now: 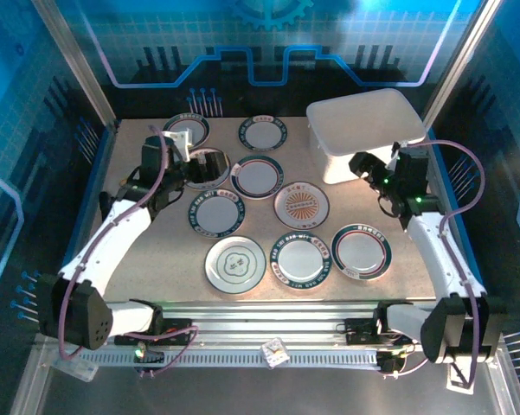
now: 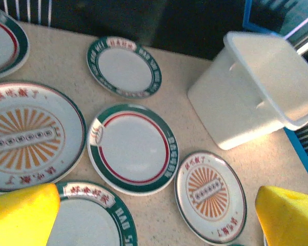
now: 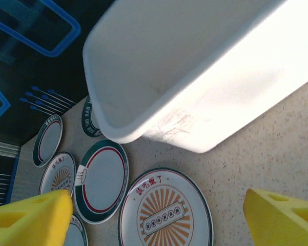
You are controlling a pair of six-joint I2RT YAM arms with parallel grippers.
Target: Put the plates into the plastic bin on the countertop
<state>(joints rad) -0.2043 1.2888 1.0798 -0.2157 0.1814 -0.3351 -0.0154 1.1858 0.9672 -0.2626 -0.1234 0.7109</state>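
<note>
plastic bin (image 1: 363, 121) | just ahead of right gripper (image 1: 360, 164) | jaws spread

The round flat plates (image 2: 133, 148) with dark patterned rims are hard, smooth and glossy, their pale centres catching a soft glare. The white translucent rectangular plastic bin (image 3: 194, 77) has smooth walls with a dull sheen and fine scuff marks low on one side. The flat beige countertop (image 3: 282, 159) is matt and finely speckled, like stone. The blunt yellow fingers (image 2: 23, 215) of the left gripper (image 2: 156, 205) look like matt moulded plastic. The long silvery ribbed rail (image 1: 268, 313) looks like bare metal.
</note>
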